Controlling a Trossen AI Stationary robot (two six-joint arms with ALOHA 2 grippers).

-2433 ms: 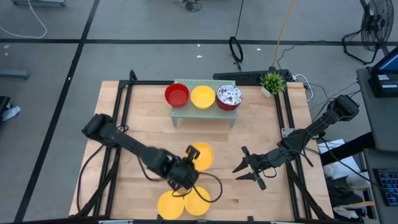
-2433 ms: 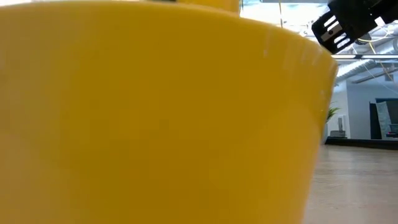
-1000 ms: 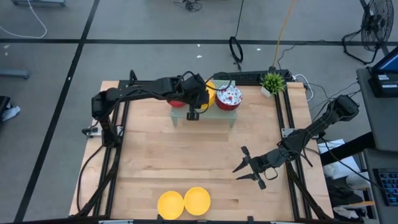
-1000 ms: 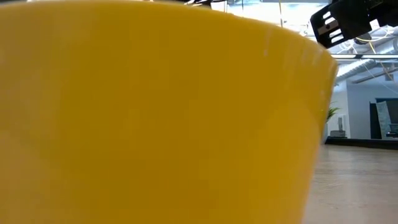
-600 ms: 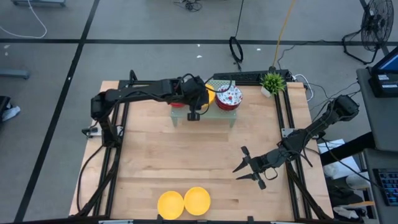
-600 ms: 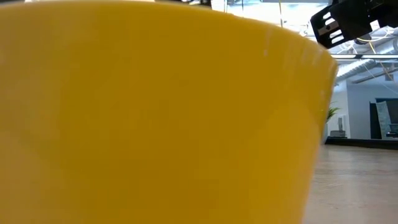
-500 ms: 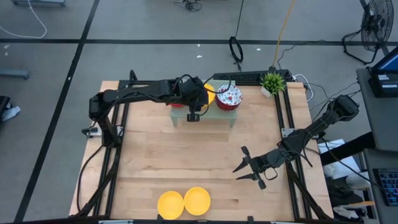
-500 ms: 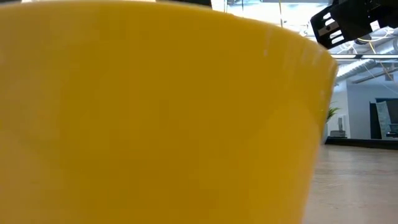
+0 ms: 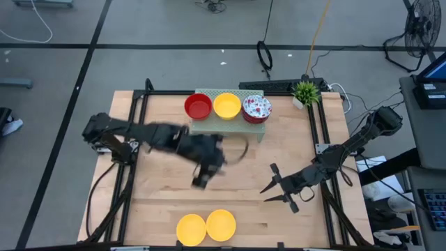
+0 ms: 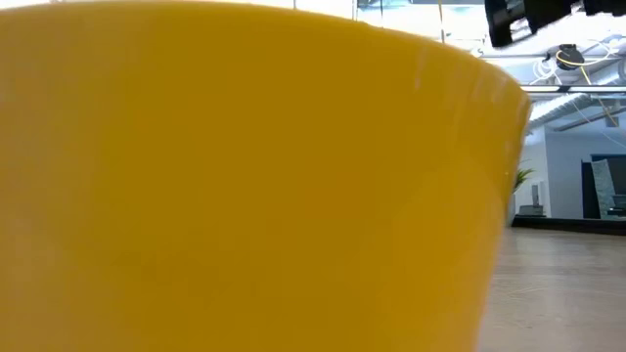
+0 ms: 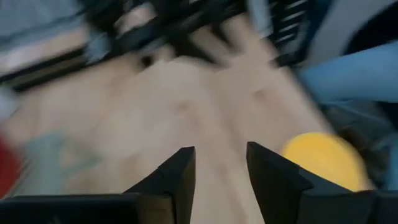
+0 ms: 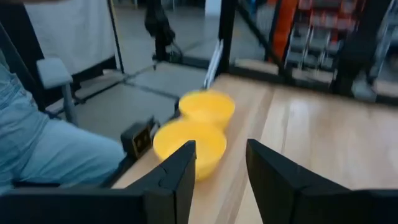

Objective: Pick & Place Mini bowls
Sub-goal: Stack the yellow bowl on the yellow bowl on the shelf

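Note:
A red bowl (image 9: 198, 106), two nested yellow bowls (image 9: 227, 106) and a white red-speckled bowl (image 9: 256, 107) sit side by side on the pale green rack (image 9: 230, 125) at the table's far middle. Two more yellow bowls (image 9: 191, 229) (image 9: 221, 224) rest on the table at its near edge; they also show in the right wrist view (image 12: 189, 146) (image 12: 207, 107). My left gripper (image 9: 200, 174) is over the table's middle, open and empty (image 11: 221, 165). My right gripper (image 9: 275, 187) hovers open and empty at the near right (image 12: 221, 158).
A small potted plant (image 9: 305, 92) stands at the far right corner. One yellow bowl (image 10: 245, 176) fills nearly the whole low view. A person's leg in jeans (image 12: 43, 152) shows beyond the table's near edge. Bare wood lies between the rack and the near bowls.
My left gripper has swung fast from the rack toward the table's near edge and now shows blurred over the table's middle. The red and speckled bowls on the rack and the two near yellow bowls have stayed in place; a third yellow bowl has gone from the table into the rack's yellow bowl.

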